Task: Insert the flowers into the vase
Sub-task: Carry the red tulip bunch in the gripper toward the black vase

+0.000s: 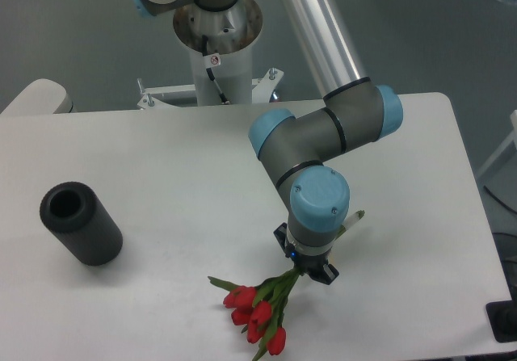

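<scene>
The flowers (257, 311), a small bunch of red tulip blooms on thin green stems, lie low near the table's front edge, blooms pointing to the lower left. My gripper (305, 267) points down over the stems and looks shut on them. The blue wrist hides most of its fingers. A pale stem end (355, 216) sticks out on the far side of the wrist. The vase (81, 223), a matte black thick-walled cylinder with its round hole facing up, stands at the table's left, far from the gripper.
The white table (178, 167) ends just below the blooms and close on the right. The arm's base column (216, 46) rises behind the table's back edge. A dark object (505, 321) sits off the table's right corner.
</scene>
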Tool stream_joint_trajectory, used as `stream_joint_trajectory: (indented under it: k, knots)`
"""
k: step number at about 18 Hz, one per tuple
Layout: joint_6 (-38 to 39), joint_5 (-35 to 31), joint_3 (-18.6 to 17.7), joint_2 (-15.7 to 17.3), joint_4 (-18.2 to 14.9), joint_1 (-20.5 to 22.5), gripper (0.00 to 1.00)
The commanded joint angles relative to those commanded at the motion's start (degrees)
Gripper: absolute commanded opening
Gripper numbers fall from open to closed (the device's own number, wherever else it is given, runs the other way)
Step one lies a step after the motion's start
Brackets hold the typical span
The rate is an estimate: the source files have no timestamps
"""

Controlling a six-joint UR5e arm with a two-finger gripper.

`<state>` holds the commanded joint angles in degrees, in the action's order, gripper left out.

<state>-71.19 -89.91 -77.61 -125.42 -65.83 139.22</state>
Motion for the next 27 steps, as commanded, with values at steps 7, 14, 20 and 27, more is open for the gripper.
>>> stream_joint_trajectory:
  k: [7,14,20,27]
  knots:
    - [0.9,0.0,0.2,0.2,-0.5,-1.6,0.14]
    - [8.0,6.0,-1.8,1.8,-0.3,-3.7,0.13]
    - [10.6,14.1,-1.8,3.0,0.1,-3.8,0.10]
    - [18.1,30.9,-2.2,6.8,-0.4,-5.6,0.02]
